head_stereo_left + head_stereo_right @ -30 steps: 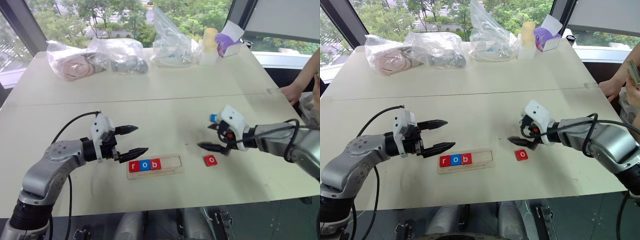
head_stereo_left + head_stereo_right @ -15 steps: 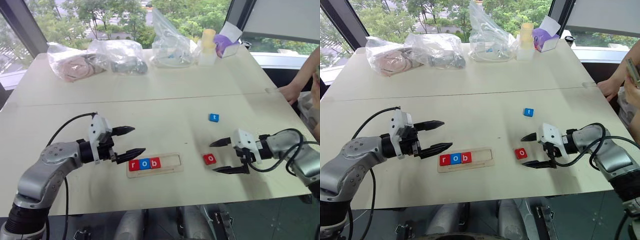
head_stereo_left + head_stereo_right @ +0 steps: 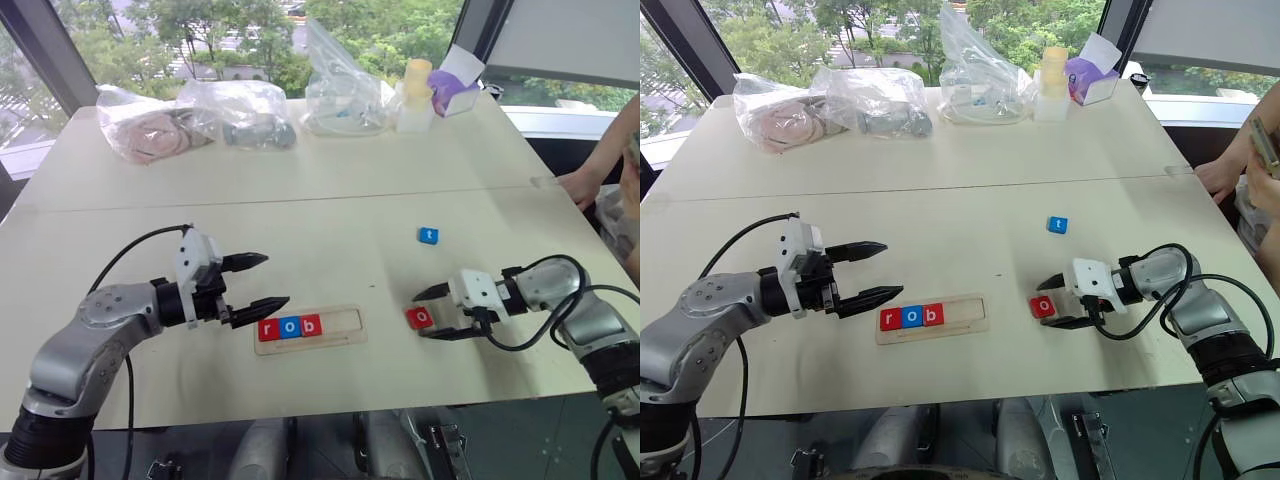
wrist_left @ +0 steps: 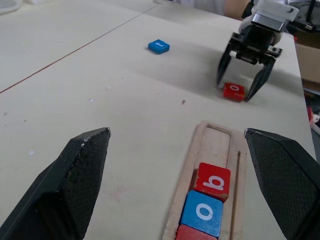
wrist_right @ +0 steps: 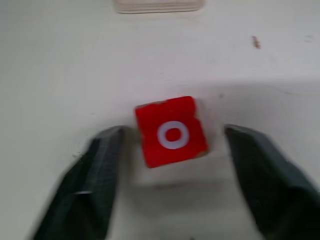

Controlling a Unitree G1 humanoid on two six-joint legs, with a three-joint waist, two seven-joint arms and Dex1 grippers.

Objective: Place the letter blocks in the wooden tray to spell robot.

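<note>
Pale cream table (image 3: 330,200) with a thin seam running across its middle, set by big windows looking onto green trees. Along the far edge: a clear bag of pinkish stuff (image 3: 145,125), a second bag with dark items (image 3: 245,115), a third upright clear bag (image 3: 340,85), a yellow-capped white bottle (image 3: 418,95) and a small purple and white box (image 3: 455,85). At the far right edge, a person's hand (image 3: 582,185) resting on the tabletop.

Near the front edge, the wooden tray (image 3: 345,322) lying lengthwise, its left part filled with red r (image 3: 268,330), blue o (image 3: 290,328) and red b (image 3: 311,326) side by side, touching; right part of the slot bare. Well to the right of the tray, the red o block (image 3: 420,318) flat on the table, with the right gripper (image 3: 432,313) lowered around it, fingers either side, a gap visible on both sides in the wrist view, not clamped. Further back, the blue t block (image 3: 428,235) alone on the table. Left gripper (image 3: 262,282) hovering just left of the tray, fingers spread wide, holding nothing.
</note>
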